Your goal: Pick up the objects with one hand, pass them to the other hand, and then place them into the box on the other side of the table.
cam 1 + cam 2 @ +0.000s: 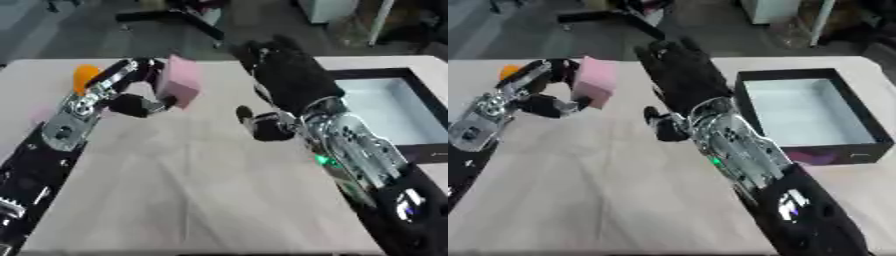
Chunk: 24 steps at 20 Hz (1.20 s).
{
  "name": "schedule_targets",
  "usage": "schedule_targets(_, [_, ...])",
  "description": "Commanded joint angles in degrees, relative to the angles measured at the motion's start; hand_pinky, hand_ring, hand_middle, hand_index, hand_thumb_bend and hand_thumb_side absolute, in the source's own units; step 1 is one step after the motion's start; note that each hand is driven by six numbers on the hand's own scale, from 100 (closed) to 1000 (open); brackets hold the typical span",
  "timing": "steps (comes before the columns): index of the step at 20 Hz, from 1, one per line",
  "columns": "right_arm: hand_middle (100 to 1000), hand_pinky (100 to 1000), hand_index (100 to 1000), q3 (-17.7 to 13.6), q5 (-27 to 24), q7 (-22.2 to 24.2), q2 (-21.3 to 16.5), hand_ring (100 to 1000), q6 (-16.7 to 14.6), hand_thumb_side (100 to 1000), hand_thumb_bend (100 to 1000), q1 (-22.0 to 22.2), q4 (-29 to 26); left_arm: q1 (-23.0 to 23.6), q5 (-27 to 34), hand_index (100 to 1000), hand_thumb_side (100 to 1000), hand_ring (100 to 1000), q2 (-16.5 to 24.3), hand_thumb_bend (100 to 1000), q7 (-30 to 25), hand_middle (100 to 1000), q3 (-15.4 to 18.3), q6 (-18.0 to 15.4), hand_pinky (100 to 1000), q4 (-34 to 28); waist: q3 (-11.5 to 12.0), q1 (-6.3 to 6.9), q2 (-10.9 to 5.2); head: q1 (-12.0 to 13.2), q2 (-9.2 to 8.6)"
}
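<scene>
Over the table's far left, my left hand [140, 95] pinches a pink block [182, 81] between thumb and curled fingers, lifted off the surface.
My right hand [677, 70] hovers just beside the block, fingers straight and spread, holding nothing. An orange object [85, 76] lies behind my left hand on the table [192, 185]. At far right sits the black box [807, 112].

We are seeing an orange thing [85, 76] half hidden behind the left robot hand [131, 87]. Its shape is staying unclear to us. The box [429, 107] is running off the left eye view's right edge.
</scene>
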Motion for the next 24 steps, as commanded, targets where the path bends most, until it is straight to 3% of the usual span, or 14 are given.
schedule_targets(1, [938,1000,1000,0.3,0.5,-1.2,0.5,903,-0.1,270,307,-1.3,1.0,-1.6,0.8,447,230,471,-0.2,385,-1.8,396,-0.2,0.2,708,-1.7,0.1,0.16,-0.62,-0.1,-0.09])
schedule_targets(5, [958,1000,1000,0.8,0.2,-1.9,0.7,906,-0.2,263,448,-1.5,2.3,-2.0,1.4,448,235,471,-0.8,390,-3.9,396,-0.7,0.4,708,-2.2,0.3,0.13,-0.65,0.0,-0.09])
schedule_targets(7, [959,1000,1000,0.9,0.4,-2.3,0.7,903,-0.3,244,473,-1.6,2.7,-2.1,2.1,447,235,470,-1.0,391,-5.1,394,-0.8,0.6,708,-2.5,0.4,0.11,-0.65,0.0,-0.09])
schedule_targets(17, [961,1000,1000,1.3,1.0,-3.9,0.8,898,-1.1,218,492,-2.1,3.6,-2.9,5.1,447,233,470,-1.9,393,-9.5,393,-2.2,2.6,708,-4.2,0.4,0.12,-0.59,0.1,-0.09])
schedule_targets(24, [967,1000,1000,2.0,1.1,-3.1,0.8,898,-2.7,124,469,-3.2,3.4,-3.8,8.8,446,213,468,-2.9,384,-13.6,392,-3.7,5.2,705,-2.3,0.3,0.37,-0.53,0.3,-0.09])
